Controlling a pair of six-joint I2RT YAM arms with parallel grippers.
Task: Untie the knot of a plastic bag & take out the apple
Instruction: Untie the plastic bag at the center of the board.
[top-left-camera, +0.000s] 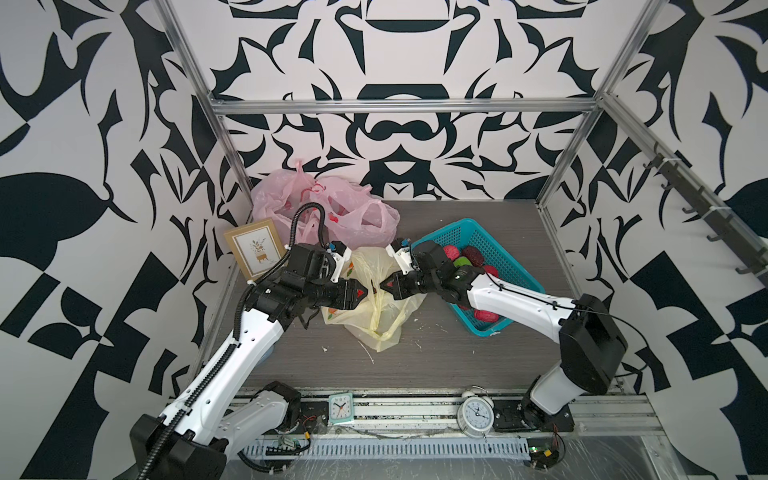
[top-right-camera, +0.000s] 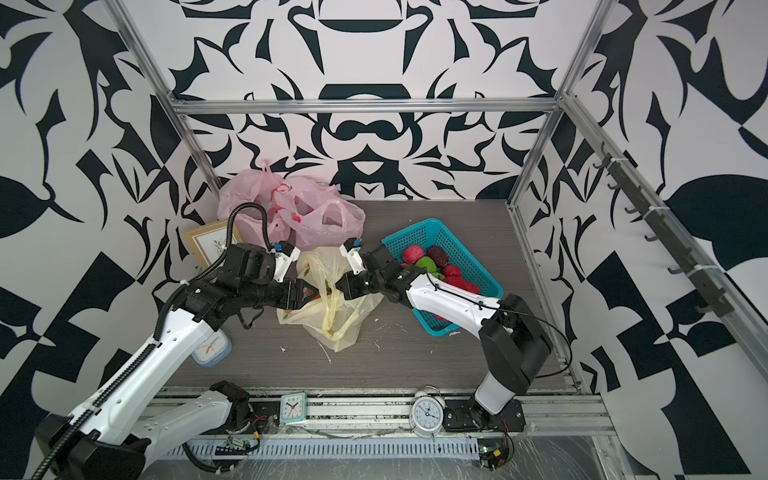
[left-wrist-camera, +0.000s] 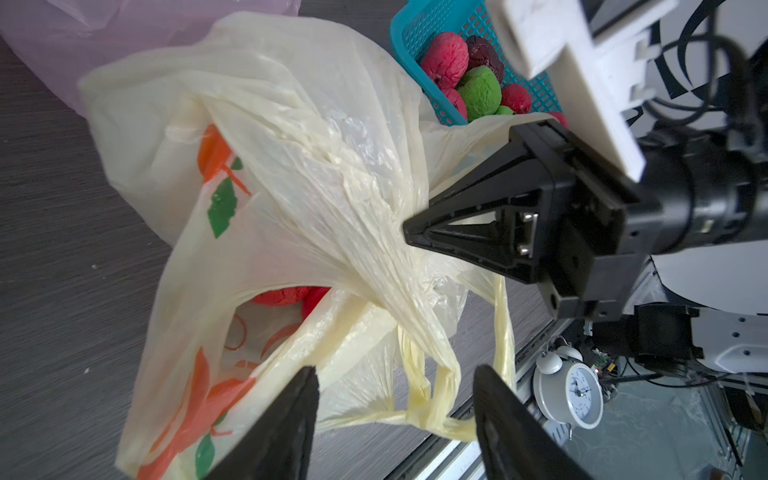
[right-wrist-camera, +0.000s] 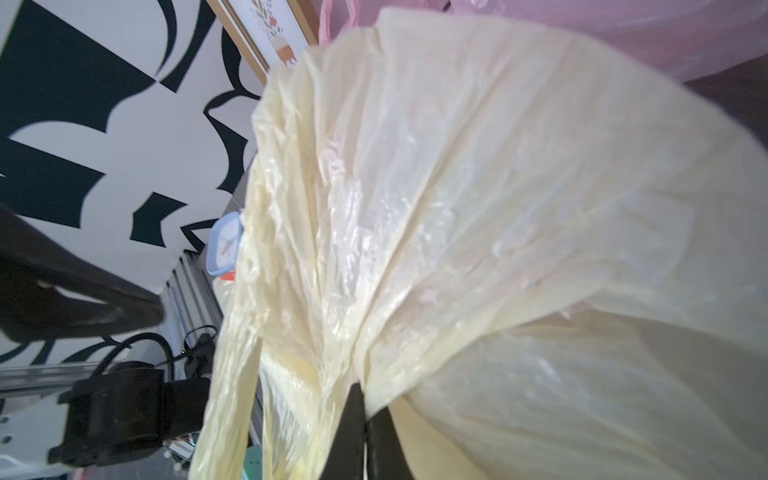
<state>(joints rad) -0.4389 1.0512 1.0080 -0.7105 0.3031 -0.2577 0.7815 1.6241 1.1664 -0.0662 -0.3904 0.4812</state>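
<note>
A pale yellow plastic bag (top-left-camera: 374, 324) with orange and green print lies mid-table, seen in both top views (top-right-camera: 328, 320). My right gripper (right-wrist-camera: 365, 395) is shut on a fold of the bag's film near its mouth and pulls it taut (left-wrist-camera: 409, 230). My left gripper (left-wrist-camera: 395, 374) is open, facing the right one (top-left-camera: 365, 296). Past its fingers hang the twisted handle loops (left-wrist-camera: 432, 399); I cannot tell whether they are knotted. A red apple (left-wrist-camera: 280, 296) shows through the gap in the bag.
A teal basket (top-left-camera: 486, 237) with red, green and dark fruit stands behind the right arm. Pink bags (top-left-camera: 357, 220) and a framed picture (top-left-camera: 255, 247) sit at the back left. Two clocks (top-left-camera: 340, 408) (top-left-camera: 476, 413) stand on the front rail, and a blue clock (top-right-camera: 210, 349) under the left arm.
</note>
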